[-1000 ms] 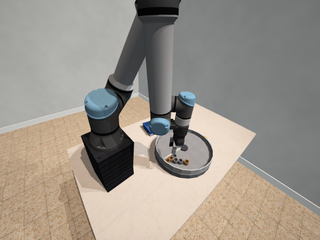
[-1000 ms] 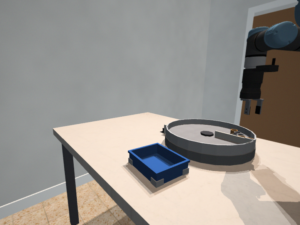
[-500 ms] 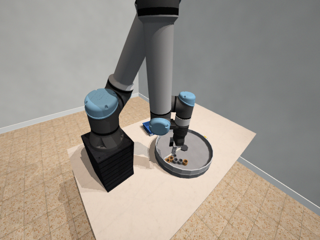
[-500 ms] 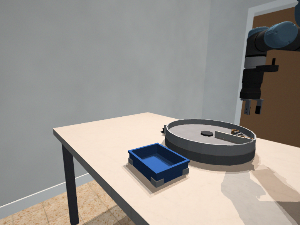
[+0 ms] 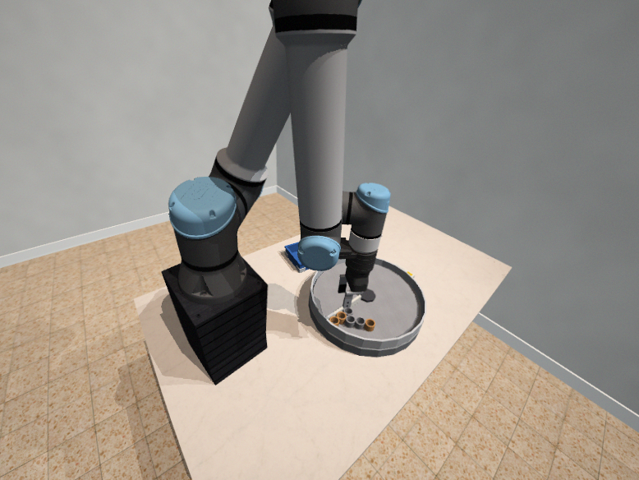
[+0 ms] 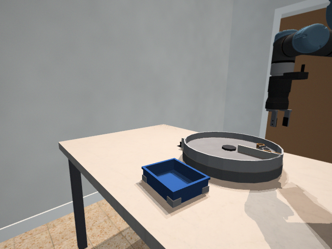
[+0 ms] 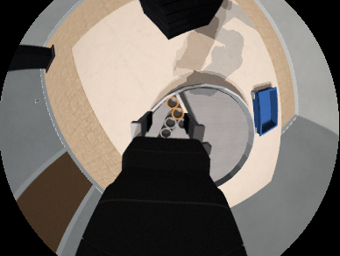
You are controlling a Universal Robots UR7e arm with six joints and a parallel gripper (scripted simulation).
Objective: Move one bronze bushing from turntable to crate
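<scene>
The grey round turntable (image 5: 367, 306) stands on the table, with a black hub (image 5: 368, 296) and a straight grey bar (image 6: 254, 151) on it. Near its front rim several bushings stand in a row: bronze ones (image 5: 337, 318) at the left, grey ones (image 5: 355, 321) in the middle, one bronze bushing (image 5: 370, 325) at the right. In the wrist view the bronze bushings (image 7: 174, 107) and the grey ones (image 7: 168, 127) lie between my fingers' line of sight. My gripper (image 6: 278, 121) is open and empty, hanging well above the turntable's bushing side. The blue crate (image 6: 175, 180) is empty, beside the turntable.
The robot's black base block (image 5: 219, 320) stands on the table left of the turntable. The crate (image 5: 294, 254) lies behind the arm in the top view. A brown door (image 6: 310, 107) is behind the gripper. The table edge runs close to the crate.
</scene>
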